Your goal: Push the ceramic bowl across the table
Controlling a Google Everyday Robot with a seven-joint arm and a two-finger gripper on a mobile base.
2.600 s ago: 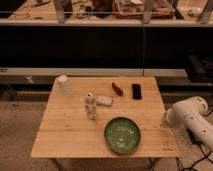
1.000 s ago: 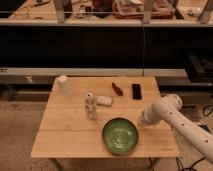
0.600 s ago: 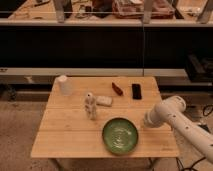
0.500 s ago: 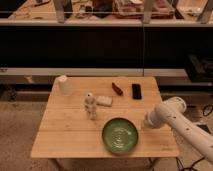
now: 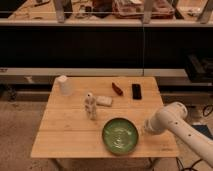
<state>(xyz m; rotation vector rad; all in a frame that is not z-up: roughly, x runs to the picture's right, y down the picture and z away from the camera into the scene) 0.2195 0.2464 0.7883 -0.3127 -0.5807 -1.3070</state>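
Observation:
The green ceramic bowl (image 5: 120,135) sits upright near the front edge of the light wooden table (image 5: 65,131), right of centre. My white arm reaches in from the right over the table's front right part. The gripper (image 5: 148,127) is at the arm's left end, just right of the bowl's rim and close to it. I cannot tell whether it touches the bowl.
A white cup (image 5: 64,85) stands at the back left. A small pale figure-like item (image 5: 90,106) and a flat white item (image 5: 104,101) are mid-table. A reddish item (image 5: 117,89) and a black slab (image 5: 136,91) lie at the back right. A long dark bench (image 5: 100,72) runs behind.
The arm came in from the right towards the bowl, then its end shifted slightly right and nearer the front edge. The bowl stays in about the same place.

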